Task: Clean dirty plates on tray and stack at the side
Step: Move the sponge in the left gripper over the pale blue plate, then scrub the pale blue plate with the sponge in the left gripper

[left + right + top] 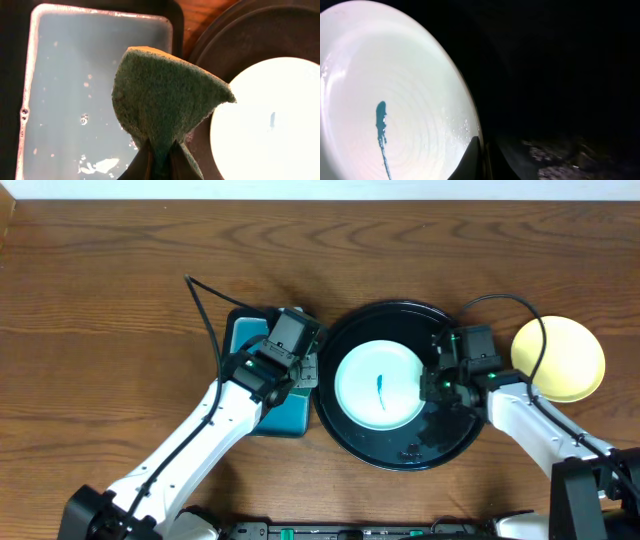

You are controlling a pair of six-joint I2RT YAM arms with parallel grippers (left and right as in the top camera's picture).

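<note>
The bench [100,280] is brown grained wood; the black tray [390,448] looks glossy, the white plate [365,395] smooth, the green sponge [160,95] rough and fibrous.

Wooden table [100,300] bears black tray [380,448], teal tray [288,416] (smaller), yellow plate [572,365].

**Your two arms: white shells, black joints**

Your left arm [205,430] has a long white link between a black base joint and a boxy black wrist block, with a thin black cable [205,310] trailing off it. Your right arm [520,415] has the same white shell and black wrist housing. That housing is dotted with small green lights [450,340], and a looping black cable [535,330] rises from it. Seen close, your left gripper [160,160] and right gripper [480,157] have dark, tapered fingers that narrow to thin tips.
</note>
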